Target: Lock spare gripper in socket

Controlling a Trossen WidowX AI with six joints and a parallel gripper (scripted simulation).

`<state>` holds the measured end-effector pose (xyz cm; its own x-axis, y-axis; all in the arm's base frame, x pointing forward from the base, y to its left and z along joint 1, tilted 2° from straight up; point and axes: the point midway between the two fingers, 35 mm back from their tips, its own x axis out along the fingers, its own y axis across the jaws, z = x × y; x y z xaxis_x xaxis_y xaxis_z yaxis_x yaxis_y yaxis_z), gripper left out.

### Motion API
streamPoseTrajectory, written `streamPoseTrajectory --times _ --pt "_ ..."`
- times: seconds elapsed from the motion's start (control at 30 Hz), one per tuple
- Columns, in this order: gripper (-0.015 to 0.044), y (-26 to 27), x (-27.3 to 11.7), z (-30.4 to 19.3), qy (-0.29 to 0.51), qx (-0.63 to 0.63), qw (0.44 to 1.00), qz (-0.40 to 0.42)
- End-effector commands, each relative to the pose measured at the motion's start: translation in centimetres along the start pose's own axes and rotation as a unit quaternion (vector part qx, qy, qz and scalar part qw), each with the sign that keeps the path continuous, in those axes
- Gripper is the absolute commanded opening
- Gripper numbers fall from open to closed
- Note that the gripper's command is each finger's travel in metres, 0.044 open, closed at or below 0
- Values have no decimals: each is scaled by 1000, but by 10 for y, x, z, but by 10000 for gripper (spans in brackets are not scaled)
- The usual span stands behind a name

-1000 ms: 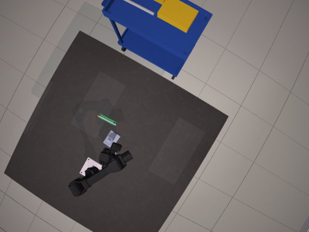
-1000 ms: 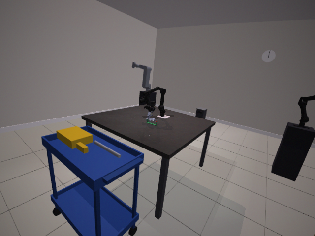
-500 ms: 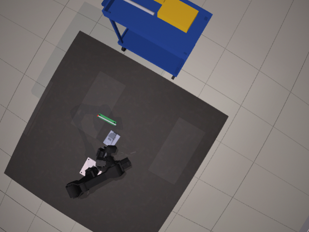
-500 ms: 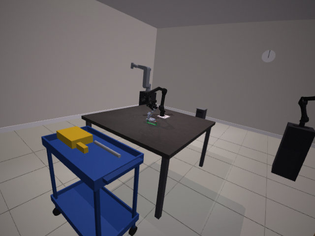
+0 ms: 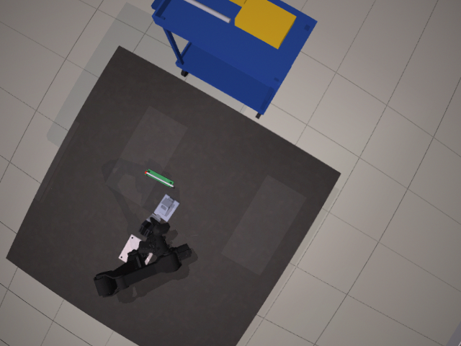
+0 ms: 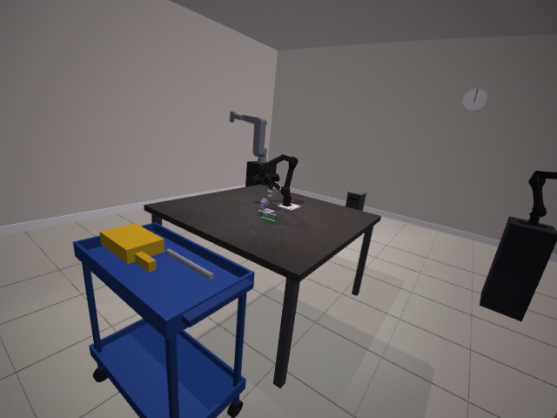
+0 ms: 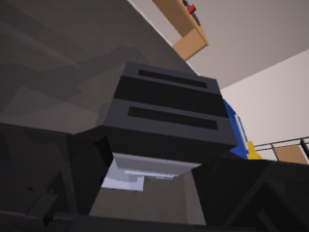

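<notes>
My gripper [image 5: 148,225] [image 7: 155,126] is shut on the spare gripper, a dark block [image 7: 169,123] with two slots and a pale flange underneath. It is held above the table, tilted, close to the mount on the arm's base side. The blue-grey mount [image 5: 167,205] [image 6: 264,204] stands on the table with its raised socket. The white lock pin [image 5: 160,179] with a red end lies along the green rack [image 5: 160,175] [image 6: 268,219], away from the mount. The spigot and the socket's opening cannot be made out clearly. A pale part below the block in the wrist view is partly hidden.
The arm's white base plate [image 5: 128,246] [image 6: 289,206] is on the dark table [image 5: 208,148] [image 6: 251,233]. A blue cart [image 5: 227,48] [image 6: 202,287] with a yellow box [image 5: 264,22] [image 6: 130,240] and a grey rod [image 5: 212,12] [image 6: 189,263] stands beyond the table edge.
</notes>
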<state>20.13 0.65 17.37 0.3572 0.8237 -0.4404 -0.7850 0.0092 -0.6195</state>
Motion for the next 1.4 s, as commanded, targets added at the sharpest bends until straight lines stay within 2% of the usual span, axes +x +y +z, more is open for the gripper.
streamPoseTrajectory --times 0.0,0.23,0.57,1.37 --pt "0 -5 -2 4 -3 -15 999 -29" --pt "0 -5 -2 4 -4 -18 999 -30" --pt "0 -3 1 2 -12 -98 994 -48" --pt "0 -10 15 -19 -29 -85 995 -44"
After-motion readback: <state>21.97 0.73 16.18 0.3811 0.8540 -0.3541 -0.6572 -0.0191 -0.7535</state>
